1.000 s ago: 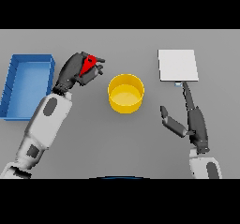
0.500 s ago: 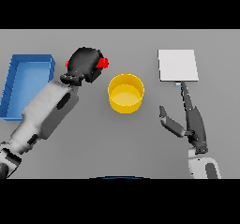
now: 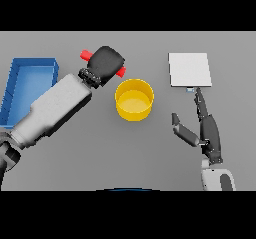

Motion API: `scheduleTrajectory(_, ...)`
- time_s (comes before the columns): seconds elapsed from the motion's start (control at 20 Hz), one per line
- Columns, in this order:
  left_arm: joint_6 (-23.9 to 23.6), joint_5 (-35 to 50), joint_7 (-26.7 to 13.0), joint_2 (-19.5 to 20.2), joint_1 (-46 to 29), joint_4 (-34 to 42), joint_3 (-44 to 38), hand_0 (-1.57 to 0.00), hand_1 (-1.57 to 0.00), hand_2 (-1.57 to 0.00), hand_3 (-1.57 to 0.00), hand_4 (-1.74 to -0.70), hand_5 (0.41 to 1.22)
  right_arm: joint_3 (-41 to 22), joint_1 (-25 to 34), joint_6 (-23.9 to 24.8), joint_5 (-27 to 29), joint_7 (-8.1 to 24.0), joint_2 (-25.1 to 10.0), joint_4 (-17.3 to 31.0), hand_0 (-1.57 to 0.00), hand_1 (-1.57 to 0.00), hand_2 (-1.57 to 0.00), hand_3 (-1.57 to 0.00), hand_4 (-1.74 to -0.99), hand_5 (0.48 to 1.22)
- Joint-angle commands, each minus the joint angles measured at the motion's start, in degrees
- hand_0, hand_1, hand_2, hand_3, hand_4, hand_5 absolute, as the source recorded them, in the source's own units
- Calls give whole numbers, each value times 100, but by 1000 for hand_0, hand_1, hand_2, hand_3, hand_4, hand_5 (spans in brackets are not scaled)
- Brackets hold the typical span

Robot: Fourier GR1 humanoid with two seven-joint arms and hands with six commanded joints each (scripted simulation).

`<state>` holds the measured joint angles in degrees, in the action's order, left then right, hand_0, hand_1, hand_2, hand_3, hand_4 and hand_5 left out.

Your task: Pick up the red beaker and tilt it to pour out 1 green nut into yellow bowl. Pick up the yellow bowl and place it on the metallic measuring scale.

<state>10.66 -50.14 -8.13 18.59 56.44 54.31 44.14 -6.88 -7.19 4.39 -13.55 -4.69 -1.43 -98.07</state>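
- The left hand [image 3: 106,63] is wrapped round the one red beaker [image 3: 86,55], which lies tipped on its side above the grey counter [image 3: 100,153]; red ends show on both sides of the hand.
- One yellow bowl [image 3: 134,99] stands just beside that hand, to its right.
- One blue tray [image 3: 30,68] sits at the far left.
- The right hand [image 3: 206,130] rests with fingers straight and spread, fingertips near the one metallic measuring scale [image 3: 189,69].
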Motion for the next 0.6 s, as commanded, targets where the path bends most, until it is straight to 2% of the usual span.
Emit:
scheduleTrajectory(0.0,73,-94,154,14,79,-47,155,-1571,-1571,-1571,-1383,-1713,1217,15,-22,-16,62,-15,30,26,1,1,1,1,-1295,664)
scheduleTrajectory(0.2,381,-536,321,-28,376,-253,788,-1571,-1571,-1571,-1494,-1729,1219,63,58,-38,132,-6,34,107,1,1,1,1,-1290,644)
scheduleTrajectory(0.5,594,-1070,562,-117,880,-533,1530,-1571,-1571,-1571,-1551,-1738,1221,-36,-28,78,-45,-52,112,64,1,1,1,1,-1286,618)
scheduleTrajectory(0.55,597,-1151,596,-156,945,-596,1655,-1571,-1571,-1571,-1555,-1739,1221,-31,26,116,-70,35,133,77,1,1,1,1,-1278,609)
